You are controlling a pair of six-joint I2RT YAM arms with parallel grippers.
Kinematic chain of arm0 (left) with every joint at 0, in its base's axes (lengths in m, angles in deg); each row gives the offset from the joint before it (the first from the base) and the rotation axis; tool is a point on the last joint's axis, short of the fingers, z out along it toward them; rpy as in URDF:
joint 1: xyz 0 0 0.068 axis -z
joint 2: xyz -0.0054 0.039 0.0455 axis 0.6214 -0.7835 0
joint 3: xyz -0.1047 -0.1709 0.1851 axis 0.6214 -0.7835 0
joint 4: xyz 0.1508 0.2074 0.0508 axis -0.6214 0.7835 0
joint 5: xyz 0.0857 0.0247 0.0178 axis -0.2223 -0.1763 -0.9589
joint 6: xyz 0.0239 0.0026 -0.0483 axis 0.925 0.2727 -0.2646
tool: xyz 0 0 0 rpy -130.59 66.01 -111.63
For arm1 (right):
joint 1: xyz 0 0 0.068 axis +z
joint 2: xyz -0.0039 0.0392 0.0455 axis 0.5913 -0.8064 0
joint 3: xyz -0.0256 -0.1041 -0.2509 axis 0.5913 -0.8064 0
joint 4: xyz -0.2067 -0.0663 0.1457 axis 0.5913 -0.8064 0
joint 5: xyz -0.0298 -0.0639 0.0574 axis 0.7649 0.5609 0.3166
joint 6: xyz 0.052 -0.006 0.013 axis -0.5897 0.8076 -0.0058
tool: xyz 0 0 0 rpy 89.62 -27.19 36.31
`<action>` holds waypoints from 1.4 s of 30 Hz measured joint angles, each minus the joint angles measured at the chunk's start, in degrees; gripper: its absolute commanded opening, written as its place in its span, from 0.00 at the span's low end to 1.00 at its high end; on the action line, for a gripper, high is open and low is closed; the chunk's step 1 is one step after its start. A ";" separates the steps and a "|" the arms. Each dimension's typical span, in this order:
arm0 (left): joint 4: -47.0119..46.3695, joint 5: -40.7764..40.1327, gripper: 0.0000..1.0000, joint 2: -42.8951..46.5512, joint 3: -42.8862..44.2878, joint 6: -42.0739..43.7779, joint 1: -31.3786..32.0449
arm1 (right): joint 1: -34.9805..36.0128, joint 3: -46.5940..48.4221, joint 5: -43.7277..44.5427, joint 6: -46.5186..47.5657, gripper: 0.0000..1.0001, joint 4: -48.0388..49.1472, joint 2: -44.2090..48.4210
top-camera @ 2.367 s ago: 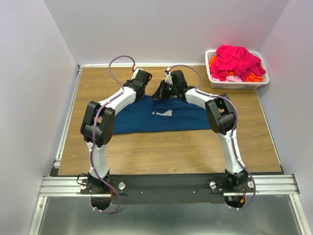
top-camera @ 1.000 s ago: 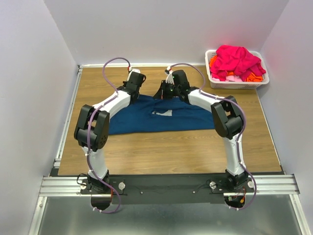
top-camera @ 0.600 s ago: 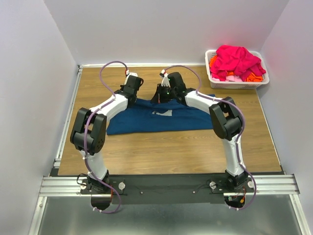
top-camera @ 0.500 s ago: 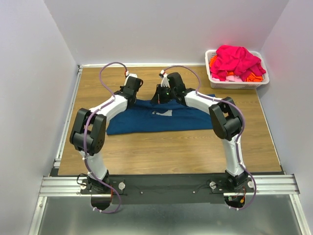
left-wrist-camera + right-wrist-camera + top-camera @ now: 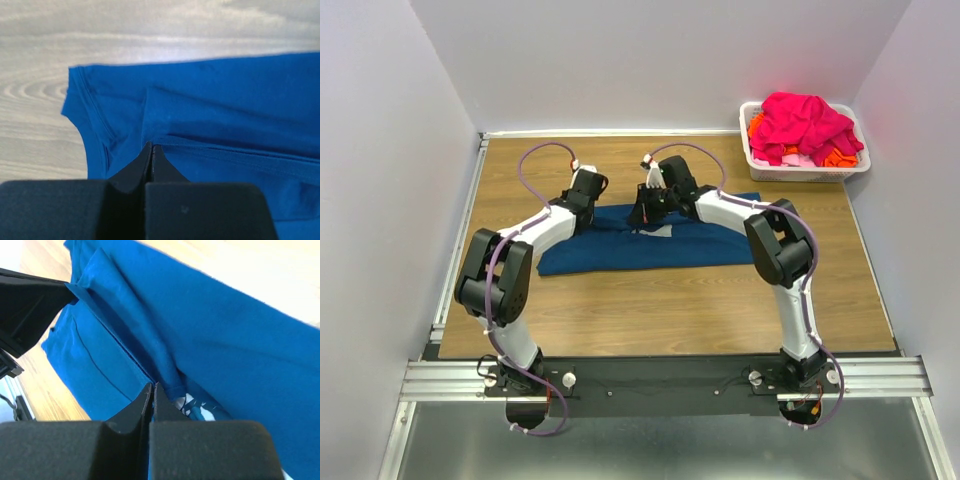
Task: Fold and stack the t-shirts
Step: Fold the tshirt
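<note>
The blue shirt lies spread across the middle of the surface, its long side running left to right. Both arms reach over it to its far edge. The left fingers are at the far left part of the shirt. The right fingers are near the far middle, just beside the pale print.

From the left wrist, the left fingers are clenched tip to tip on a raised fold of blue cloth next to a stitched hem. A curved, seamed edge runs off to the left over bare wood.

From the right wrist, the right fingers are pressed together on the edge of a long fold, with a bit of the print just to their right. The other arm's black tip shows at the upper left, and a corner of cloth is drawn up to it.

A white basket stands in the far right corner, beyond the blue shirt's right end and not touching it. It is heaped with a pink shirt, and an orange shirt peeks out at the sides.
</note>
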 measured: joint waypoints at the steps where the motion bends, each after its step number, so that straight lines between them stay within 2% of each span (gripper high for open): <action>1: -0.02 0.28 0.10 0.39 -0.79 -0.20 0.00 | 0.11 -0.04 -0.13 0.22 0.11 -0.09 0.00; 3: 0.07 1.03 0.25 1.20 -2.14 -0.61 -0.02 | 0.39 -0.20 -0.46 0.68 0.13 -0.22 0.00; 6: 0.07 1.64 0.31 2.47 -3.50 -1.09 -0.02 | 0.66 -0.33 -0.98 1.20 0.16 -0.59 0.00; 8: 0.11 1.79 0.32 4.00 -4.42 -1.22 0.00 | 0.81 -0.48 -1.36 1.60 0.23 -1.07 0.02; 10: 0.02 1.97 0.34 5.60 -5.03 -1.70 0.00 | 0.92 -0.74 -1.62 2.03 0.25 -1.46 0.13; 17: -0.66 3.72 0.35 11.74 -9.79 -4.13 0.00 | 1.73 -2.97 -3.91 4.96 0.33 -4.22 2.29; 19: -0.59 4.13 0.38 13.53 -11.34 -4.83 0.00 | 2.03 -4.48 -4.59 5.99 0.37 -5.46 4.00; 24: -0.72 5.05 0.38 18.08 -12.98 -6.64 0.00 | 2.29 -7.28 -5.20 7.96 0.37 -8.07 7.93; 31: -1.64 8.15 0.36 20.13 -13.20 -11.19 -0.66 | 1.33 -10.40 5.95 8.11 0.38 -11.37 14.29; 36: -2.54 12.72 0.35 20.20 -17.29 -15.50 -3.41 | -5.92 -20.37 12.85 6.75 0.38 -13.00 22.08; 38: -3.02 15.56 0.35 20.26 -21.14 -17.33 -5.40 | -10.62 -25.11 15.30 6.19 0.40 -13.57 25.16; 42: -3.26 19.61 0.34 20.70 -26.29 -19.19 -10.73 | -15.74 -30.73 18.84 5.33 0.41 -14.99 28.65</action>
